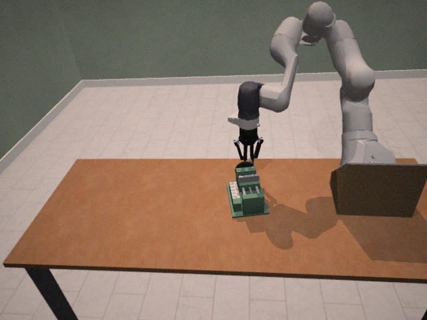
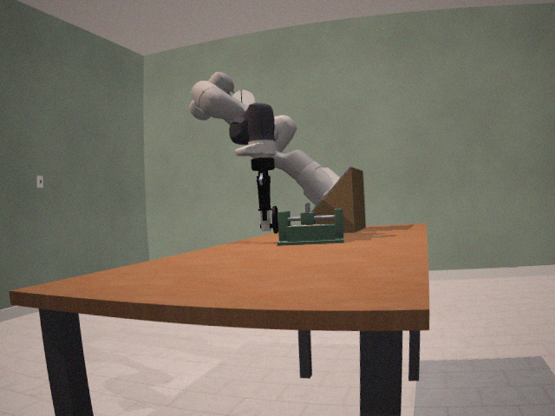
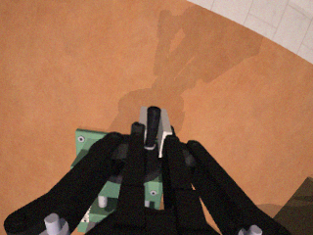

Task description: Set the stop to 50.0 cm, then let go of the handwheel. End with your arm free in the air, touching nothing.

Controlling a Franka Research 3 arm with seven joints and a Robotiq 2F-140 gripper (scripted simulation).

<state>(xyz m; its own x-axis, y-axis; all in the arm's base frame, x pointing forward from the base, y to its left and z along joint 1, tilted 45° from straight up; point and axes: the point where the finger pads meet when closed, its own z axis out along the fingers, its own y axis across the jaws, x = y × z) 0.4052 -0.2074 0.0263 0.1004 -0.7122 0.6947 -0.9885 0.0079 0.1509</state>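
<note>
A green stop fixture (image 1: 249, 197) stands on the brown table, with grey rods, a sliding green stop block (image 2: 307, 217) and a scale strip on its left side. Its black handwheel (image 1: 244, 165) is at the far end; it also shows in the exterior view (image 2: 274, 217). My gripper (image 1: 247, 160) points straight down over that end and is shut on the handwheel's handle. In the wrist view the fingers close around the dark handle (image 3: 153, 127), with the green base (image 3: 111, 186) below them.
The robot's base sits behind a brown wedge-shaped panel (image 1: 377, 189) at the table's right rear. The arm's shadow falls on the table to the right of the fixture.
</note>
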